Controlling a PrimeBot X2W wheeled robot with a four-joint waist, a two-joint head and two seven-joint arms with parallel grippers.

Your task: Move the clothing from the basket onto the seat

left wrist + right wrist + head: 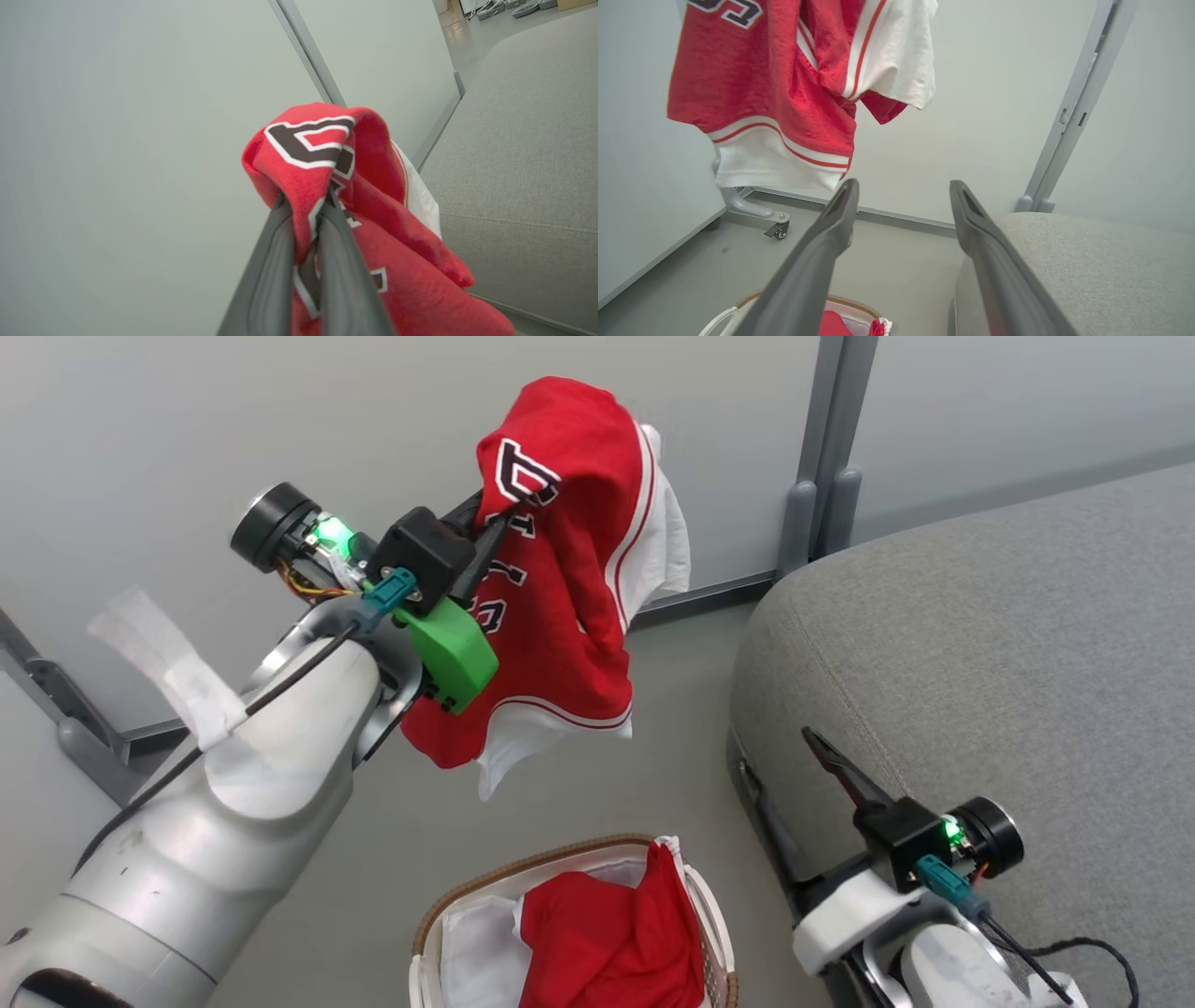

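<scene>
Lettering in black and white is showing on the soft red jersey [569, 588] with white stripe trim that I am holding up in the air with the left gripper [493, 525]. In the left wrist view its two long dark fingers [275, 261] are pinching a fold of the fabric tightly between them, and the rest of the garment is draping down past them. The jersey is hanging clear of the grey floor [672, 737], up beyond the small oval white plastic basket [485, 877] with the brown woven rim. It is to the left of the large grey woven-fabric seat [980, 644] and is not touching it. The plain red garment [597, 933] is lying bunched inside the basket on the white cloth liner [476, 943], one part of it rising to the rim on the seat side. The right gripper [903, 186] is hovering low beside the rounded edge of the seat, near the basket, with its jaws standing wide apart and nothing between them. A pale grey wall panel [140, 448] is standing behind the jersey.
</scene>
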